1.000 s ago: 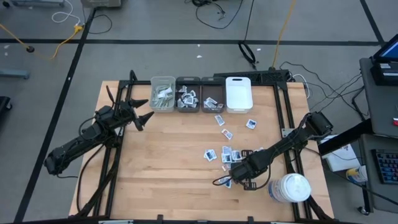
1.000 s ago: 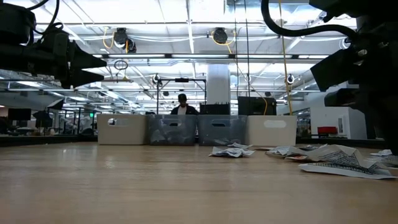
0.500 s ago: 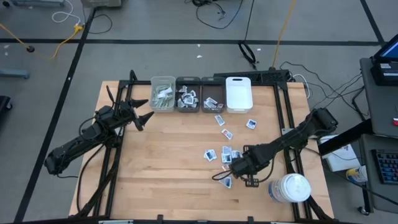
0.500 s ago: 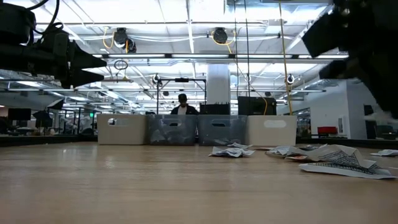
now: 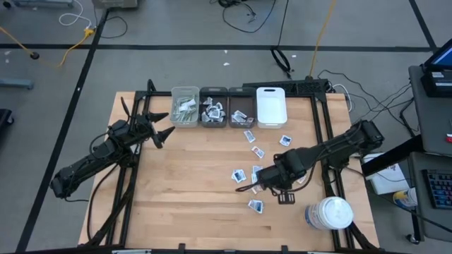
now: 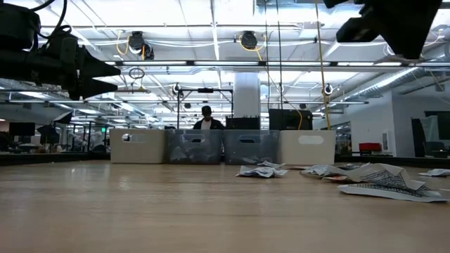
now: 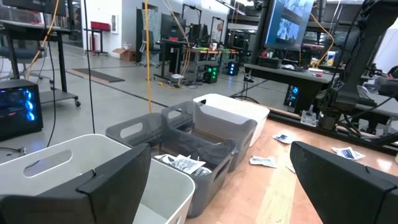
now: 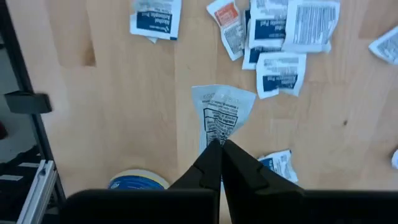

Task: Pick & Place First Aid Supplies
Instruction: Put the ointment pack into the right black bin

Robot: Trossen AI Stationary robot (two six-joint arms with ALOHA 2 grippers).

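Several first aid supplies, small white sachets with dark print, lie scattered on the wooden table right of centre; in the low view they show as flat sachets. My right gripper hangs above them, pointing down, shut on one white sachet. It shows dark at the low view's top right. My left gripper waits open at the table's left, level, facing the row of bins. My right gripper pinches the sachet's near edge between its two fingertips, coming from above and pointing down. The sachet hangs below the fingers, clear of the table and of the other sachets.
Four small bins stand in a row at the far edge; the left ones hold pale strips and sachets. A large white round jar stands at the near right. Black frame rails run along the table's right side. One sachet lies apart, nearer the front.
My right gripper has risen well above the table and drifted toward the far edge, carrying the sachet, which now hangs clear of the pile. The other sachets stay where they lay.
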